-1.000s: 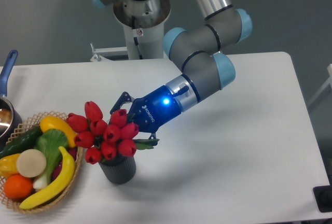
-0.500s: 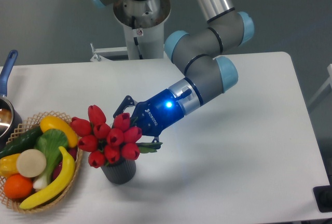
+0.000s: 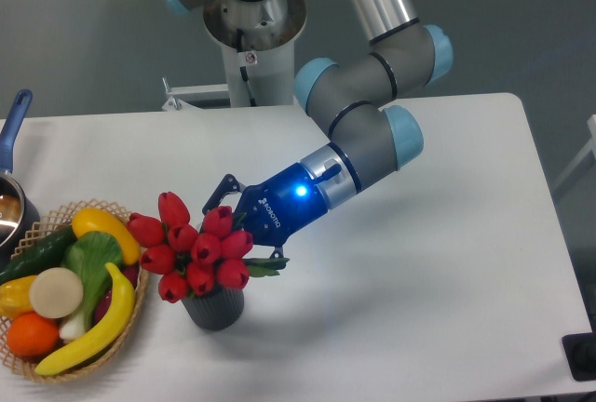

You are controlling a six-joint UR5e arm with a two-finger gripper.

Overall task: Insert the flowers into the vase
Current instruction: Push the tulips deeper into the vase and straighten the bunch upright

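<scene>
Camera view, flowers point(image 3: 196, 248) hiding vase point(image 3: 214, 308) rim

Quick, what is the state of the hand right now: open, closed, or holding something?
Hand: closed on the flowers, whose stems reach into the vase.

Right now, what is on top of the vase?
The red flowers sit over the vase, their heads covering its mouth. The blue tool is at the bunch from the right. Whether the stems are inside the vase is hidden by the blooms.
</scene>
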